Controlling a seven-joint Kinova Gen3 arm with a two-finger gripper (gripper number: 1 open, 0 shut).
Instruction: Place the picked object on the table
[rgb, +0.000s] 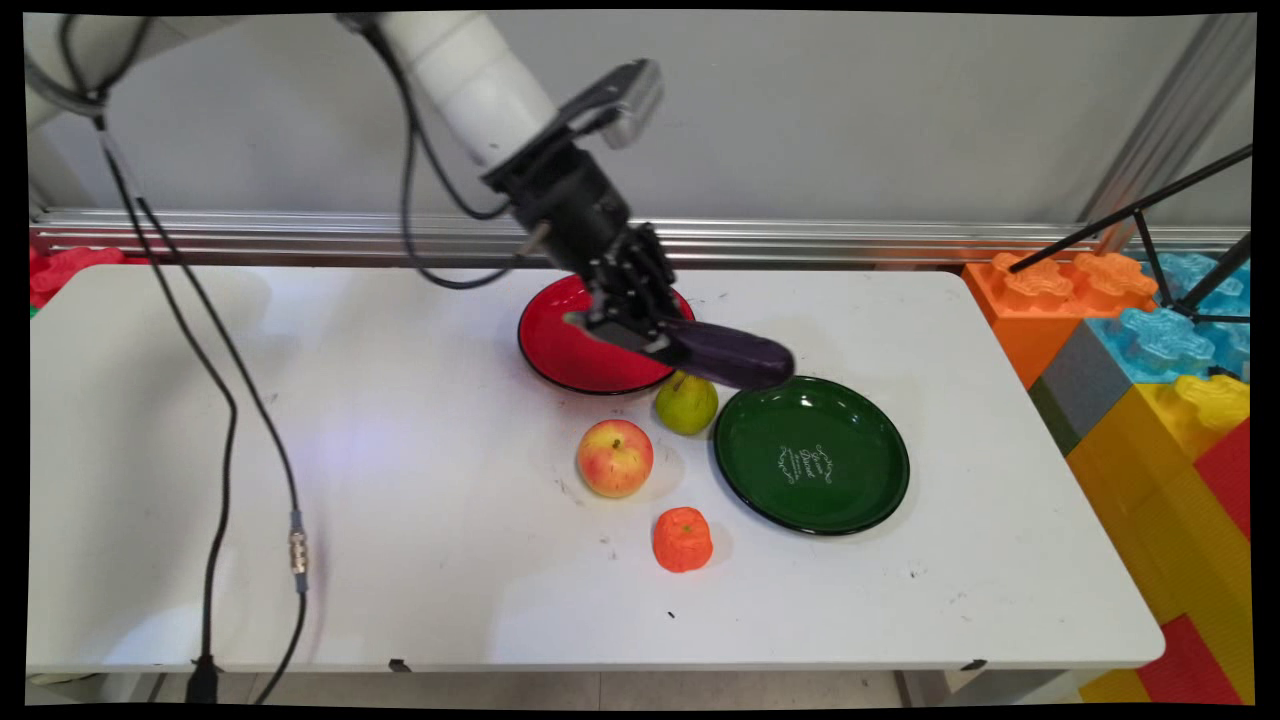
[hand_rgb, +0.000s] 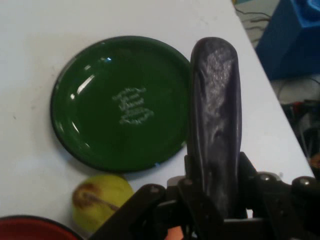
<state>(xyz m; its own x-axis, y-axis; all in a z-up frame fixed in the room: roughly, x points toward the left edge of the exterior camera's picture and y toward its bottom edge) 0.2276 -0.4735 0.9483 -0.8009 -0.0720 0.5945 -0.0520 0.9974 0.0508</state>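
My gripper (rgb: 655, 335) is shut on a dark purple eggplant (rgb: 730, 355), held above the table between the red plate (rgb: 570, 355) and the green plate (rgb: 810, 455). In the hand view the eggplant (hand_rgb: 215, 125) sticks out from between the fingers, its tip over the right rim of the green plate (hand_rgb: 122, 102). A yellow-green pear (rgb: 686, 402) sits just below the eggplant, and it shows as the pear (hand_rgb: 100, 200) at the lower left of the hand view.
A red-yellow apple (rgb: 614, 457) and an orange fruit (rgb: 682, 539) lie in front of the pear. Large coloured blocks (rgb: 1150, 370) stand off the table's right end. Black cables (rgb: 225, 430) hang over the left side.
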